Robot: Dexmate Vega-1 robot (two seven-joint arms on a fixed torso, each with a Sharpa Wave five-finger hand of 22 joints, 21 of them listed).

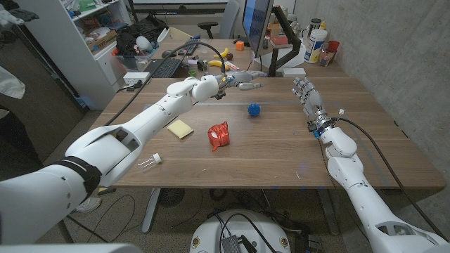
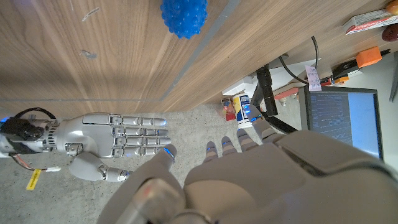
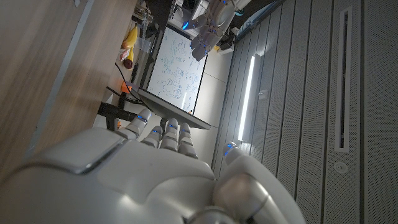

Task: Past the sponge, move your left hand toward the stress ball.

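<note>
The blue spiky stress ball (image 1: pixel 254 109) (image 2: pixel 183 15) lies on the wooden table (image 1: pixel 281 151), right of centre. A flat yellow sponge (image 1: pixel 180 128) lies nearer my left side. My left arm reaches over the table past the sponge; my left hand (image 1: pixel 242 79) (image 2: pixel 249 180) (image 3: pixel 211 25) hovers a little beyond and to the left of the ball, fingers stretched out, holding nothing. My right hand (image 1: pixel 307 95) (image 2: pixel 118 143) (image 3: pixel 168 180) stands at the right side of the table with straight, spread fingers, apart from the ball.
A crumpled red wrapper (image 1: pixel 219 135) lies between the sponge and the ball, and a small clear vial (image 1: pixel 150 162) sits near the front left edge. Behind the table stand a monitor (image 1: pixel 256 24), a keyboard (image 1: pixel 163 67), bananas (image 1: pixel 218 63) and bottles (image 1: pixel 316 46).
</note>
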